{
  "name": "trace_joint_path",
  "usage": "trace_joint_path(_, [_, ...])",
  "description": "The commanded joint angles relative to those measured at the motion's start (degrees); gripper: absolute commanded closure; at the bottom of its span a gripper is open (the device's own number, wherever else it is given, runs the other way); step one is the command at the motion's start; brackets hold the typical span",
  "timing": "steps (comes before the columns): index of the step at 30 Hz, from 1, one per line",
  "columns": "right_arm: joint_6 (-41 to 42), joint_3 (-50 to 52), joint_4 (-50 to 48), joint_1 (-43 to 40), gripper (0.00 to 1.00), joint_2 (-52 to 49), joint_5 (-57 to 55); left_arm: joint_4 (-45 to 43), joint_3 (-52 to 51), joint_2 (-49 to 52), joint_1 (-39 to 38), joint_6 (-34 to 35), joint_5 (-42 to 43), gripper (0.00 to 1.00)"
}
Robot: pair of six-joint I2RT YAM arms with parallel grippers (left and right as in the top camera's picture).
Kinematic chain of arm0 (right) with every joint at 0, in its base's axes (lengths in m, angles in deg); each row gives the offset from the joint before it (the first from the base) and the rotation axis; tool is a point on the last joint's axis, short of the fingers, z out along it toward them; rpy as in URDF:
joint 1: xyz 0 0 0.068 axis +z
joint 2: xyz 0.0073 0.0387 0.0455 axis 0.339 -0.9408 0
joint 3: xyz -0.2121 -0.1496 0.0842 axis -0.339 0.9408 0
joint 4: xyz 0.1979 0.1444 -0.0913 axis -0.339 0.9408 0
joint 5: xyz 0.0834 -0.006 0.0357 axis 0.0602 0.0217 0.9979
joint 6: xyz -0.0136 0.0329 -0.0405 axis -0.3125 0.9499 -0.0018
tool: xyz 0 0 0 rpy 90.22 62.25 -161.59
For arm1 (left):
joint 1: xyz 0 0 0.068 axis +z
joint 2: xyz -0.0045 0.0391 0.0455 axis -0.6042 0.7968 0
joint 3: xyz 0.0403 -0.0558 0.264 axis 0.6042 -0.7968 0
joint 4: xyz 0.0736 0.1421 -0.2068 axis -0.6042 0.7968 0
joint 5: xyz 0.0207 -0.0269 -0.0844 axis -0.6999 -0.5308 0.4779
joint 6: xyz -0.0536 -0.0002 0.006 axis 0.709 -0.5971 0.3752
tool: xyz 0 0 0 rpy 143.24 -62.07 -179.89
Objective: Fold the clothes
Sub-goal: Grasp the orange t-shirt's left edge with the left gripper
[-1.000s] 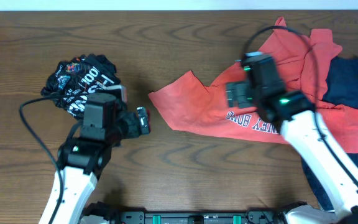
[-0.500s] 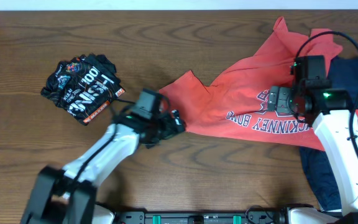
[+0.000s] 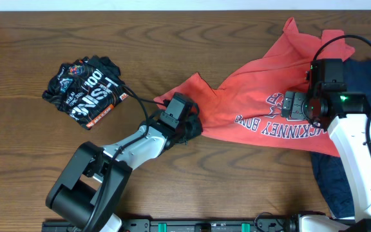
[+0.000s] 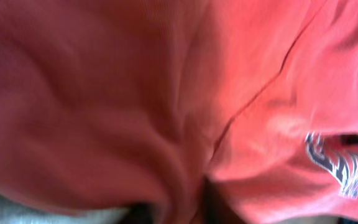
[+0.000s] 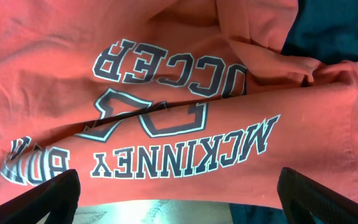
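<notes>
Left claw (image 3: 190, 126) is pinched on the left tip of the crumpled coral-red cotton T-shirt (image 3: 250, 84). The shirt stretches left-to-right across the right half of the wooden bench (image 3: 237, 180), its navy-and-white lettering upside down overhead. The left wrist view shows mostly puckered red cloth. The right wrist view shows MCKINNEY lettering under the wide-spread right claw (image 5: 185, 199).

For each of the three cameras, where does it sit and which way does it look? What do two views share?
Overhead: above the table, looking down; both arms show, with the black printed T-shirt, coral-red T-shirt and navy T-shirt.
Left wrist: on the left claw, pressed close to coral-red cloth; its claw does not show clearly.
Right wrist: on the right claw, looking down at the lettering; both open fingers show at the lower corners.
Shared: overhead and right wrist both show the MCKINNEY lettering.
</notes>
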Motion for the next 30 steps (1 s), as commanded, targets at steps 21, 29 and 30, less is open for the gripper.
trace_joint_path(21, [0.4, -0.6, 1.3, -3.9, 0.01, 0.5, 2.9, 14.3, 10.1, -14.2, 34.6, -18.9, 6.9, 0.02])
trace_joint_path(29, [0.4, -0.6, 2.1, -3.8, 0.01, 0.5, 2.9, 33.1, 8.1, -13.4, 22.5, -18.9, 12.1, 0.02])
trace_joint_path(30, [0.4, -0.6, 2.1, -3.9, 0.01, 0.5, 2.9, 32.7, 7.5, -13.4, 20.5, -18.8, 12.1, 0.02])
